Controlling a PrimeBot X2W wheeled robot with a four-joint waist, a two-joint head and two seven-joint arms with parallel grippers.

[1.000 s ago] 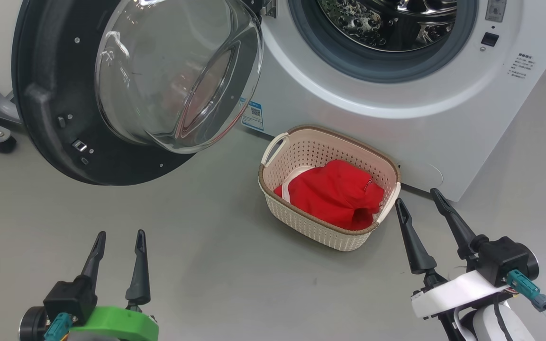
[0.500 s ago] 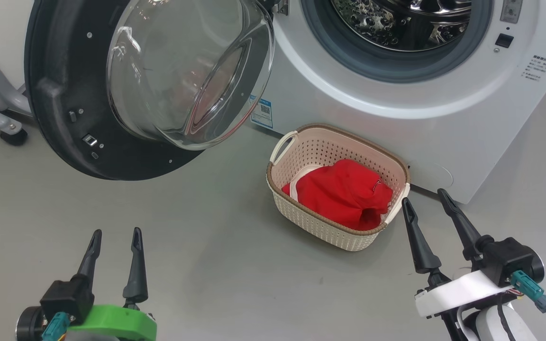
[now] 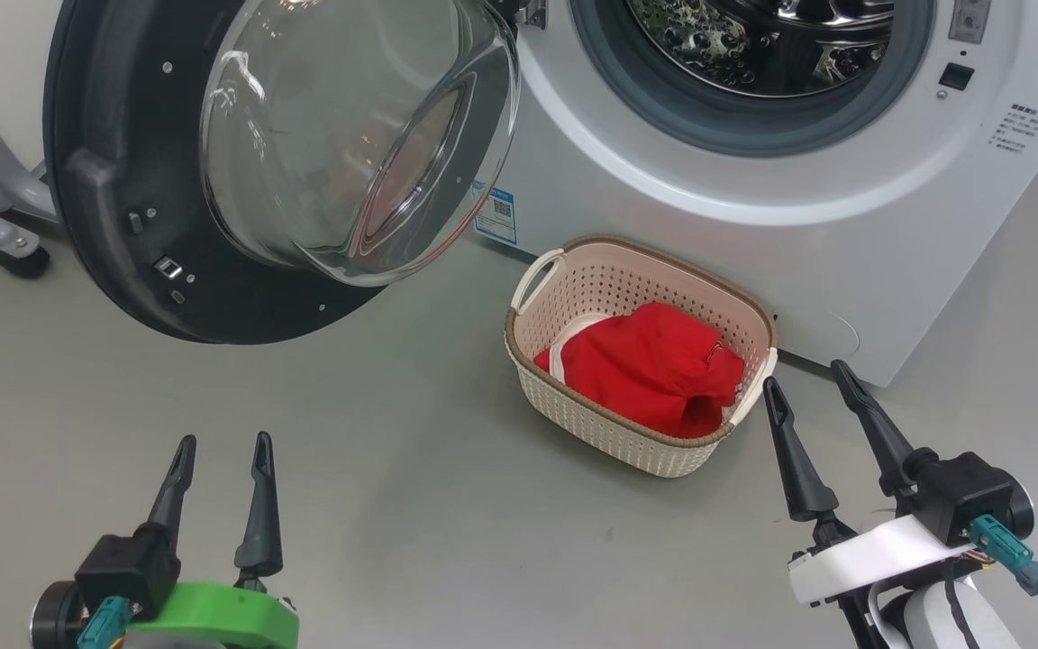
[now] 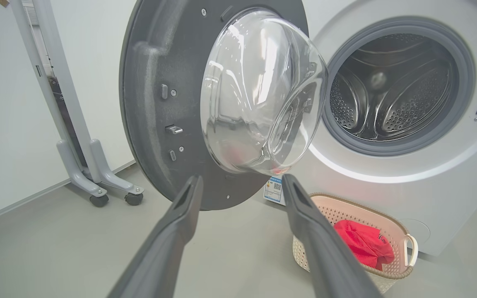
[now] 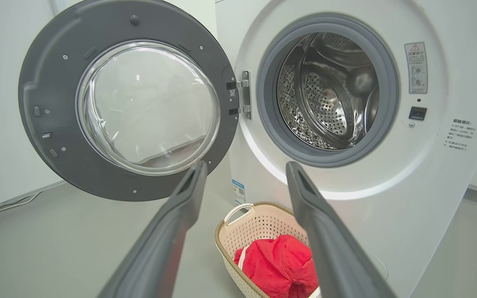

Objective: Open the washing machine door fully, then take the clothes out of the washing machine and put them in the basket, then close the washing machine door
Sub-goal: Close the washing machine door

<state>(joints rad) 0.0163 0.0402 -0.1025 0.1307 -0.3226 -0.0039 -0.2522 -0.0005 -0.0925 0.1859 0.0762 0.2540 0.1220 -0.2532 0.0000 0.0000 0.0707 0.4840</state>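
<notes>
The washing machine door [image 3: 104, 225] stands open; red clothes [image 3: 645, 370] lie in the basket [image 3: 614, 442] before the washing machine [image 3: 663, 225].

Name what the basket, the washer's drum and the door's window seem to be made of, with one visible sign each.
The basket: probably moulded plastic, matt cream, with regular punched holes and a brown woven-look rim. The drum: apparently polished steel, mirror-bright and perforated. The door window: clear and glossy with sharp reflections; glass or hard plastic, the look leaves open.

Grey floor [image 3: 411, 505] across the lower frame; grey stand legs [image 4: 97, 171] on black castors at left (top cut off); white wall [image 4: 2, 124] behind; pale cable [image 5: 8, 203] lower left.
</notes>
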